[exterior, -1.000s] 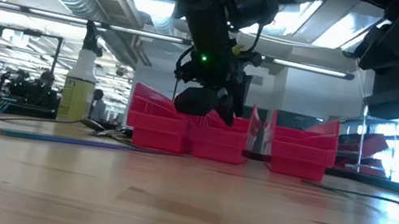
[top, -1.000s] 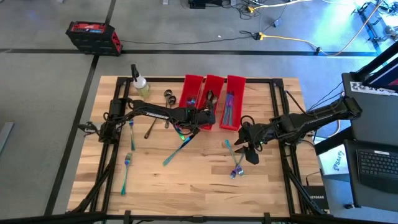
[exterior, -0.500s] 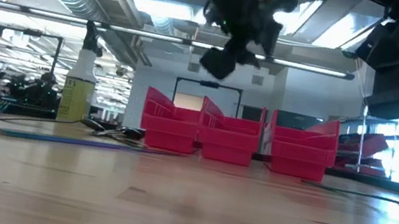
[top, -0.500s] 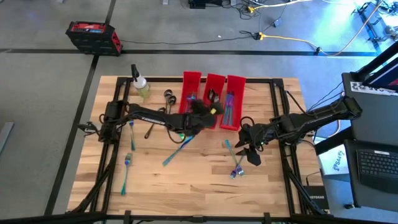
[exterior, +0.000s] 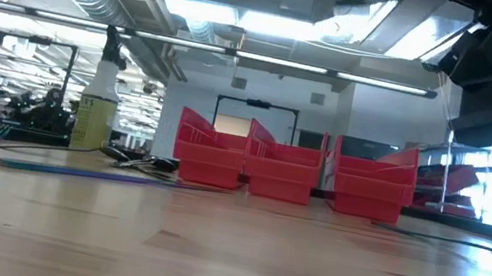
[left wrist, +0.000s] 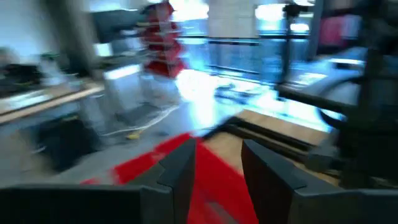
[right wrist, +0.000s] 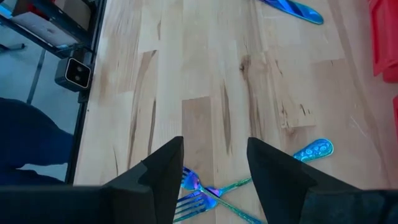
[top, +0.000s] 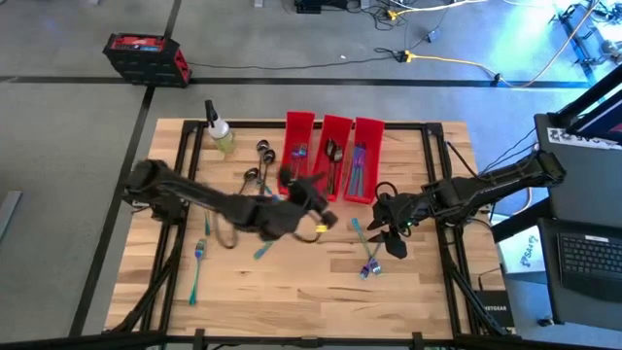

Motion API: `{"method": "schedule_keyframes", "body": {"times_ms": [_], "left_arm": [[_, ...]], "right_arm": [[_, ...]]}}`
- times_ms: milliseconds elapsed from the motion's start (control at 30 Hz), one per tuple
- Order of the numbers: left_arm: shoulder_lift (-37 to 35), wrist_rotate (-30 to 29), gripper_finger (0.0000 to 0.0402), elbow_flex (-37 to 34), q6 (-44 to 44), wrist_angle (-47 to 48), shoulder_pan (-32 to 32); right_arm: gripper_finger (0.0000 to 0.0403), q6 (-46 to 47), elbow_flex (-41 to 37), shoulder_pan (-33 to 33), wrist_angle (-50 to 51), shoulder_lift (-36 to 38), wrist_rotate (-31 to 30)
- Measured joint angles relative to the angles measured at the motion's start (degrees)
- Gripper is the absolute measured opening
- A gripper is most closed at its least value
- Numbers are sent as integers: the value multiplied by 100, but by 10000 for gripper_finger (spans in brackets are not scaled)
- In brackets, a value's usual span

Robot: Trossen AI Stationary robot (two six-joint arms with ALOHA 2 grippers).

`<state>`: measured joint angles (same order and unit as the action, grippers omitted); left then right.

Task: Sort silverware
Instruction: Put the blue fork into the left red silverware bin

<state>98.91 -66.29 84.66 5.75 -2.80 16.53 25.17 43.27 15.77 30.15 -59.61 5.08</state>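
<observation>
Iridescent blue-teal silverware lies flat on the wooden table: forks [top: 199, 251] near the left edge, a blue piece [top: 262, 251] at the middle, and forks [top: 369, 262] on the right. Dark grey spoons [top: 262, 151] lie by the bins, and more silverware [top: 358, 165] lies inside them. My left gripper [top: 309, 190] is open and empty, raised high just in front of the red bins [left wrist: 186, 168]. My right gripper [top: 392, 238] is open and empty, hovering low above two crossed forks [right wrist: 199, 193].
Three long red bins [top: 333, 156] stand side by side at the far middle of the table. A spray bottle [top: 219, 131] with yellowish liquid stands at the far left. A black frame rail [top: 437, 194] runs along the table's sides. Bare wood shows along the near edge.
My left gripper has risen from just above the red bins, up out of the low view. Its arm has swung toward the near edge and is blurred with speed. The left-hand bin has shifted a little toward the other two. My right arm has kept still.
</observation>
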Motion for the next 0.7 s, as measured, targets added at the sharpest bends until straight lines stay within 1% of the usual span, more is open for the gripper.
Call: {"method": "schedule_keyframes", "body": {"times_ms": [33, 67, 133, 200, 333, 400, 500, 700], "left_arm": [[-189, -291, 116, -2, 110, 361, 121], [-381, -376, 116, -2, 133, 664, 211], [-817, -408, 116, -2, 156, 1354, 438], [-1244, -409, 116, 0, 365, 2036, 686], [-1859, -414, 116, 2, 1465, 3439, 1017], [-2055, -442, 116, 2, 1646, 3981, 1085], [-2242, -441, 116, 0, 1609, 4603, 1128], [-2274, -300, 116, -2, 1529, 5604, 1117]], "right_arm": [[163, 0, 0, 0, -13, 0, -2], [163, 0, 0, 0, -11, 0, -2], [163, 0, 0, -2, -13, 0, -3], [163, 0, 0, -2, -11, 0, -4], [163, 0, 0, -2, -14, 0, -7], [163, 0, 0, 0, -10, 0, -7], [163, 0, 0, 0, -19, 0, -9], [163, 0, 0, -2, -10, 0, -11]]}}
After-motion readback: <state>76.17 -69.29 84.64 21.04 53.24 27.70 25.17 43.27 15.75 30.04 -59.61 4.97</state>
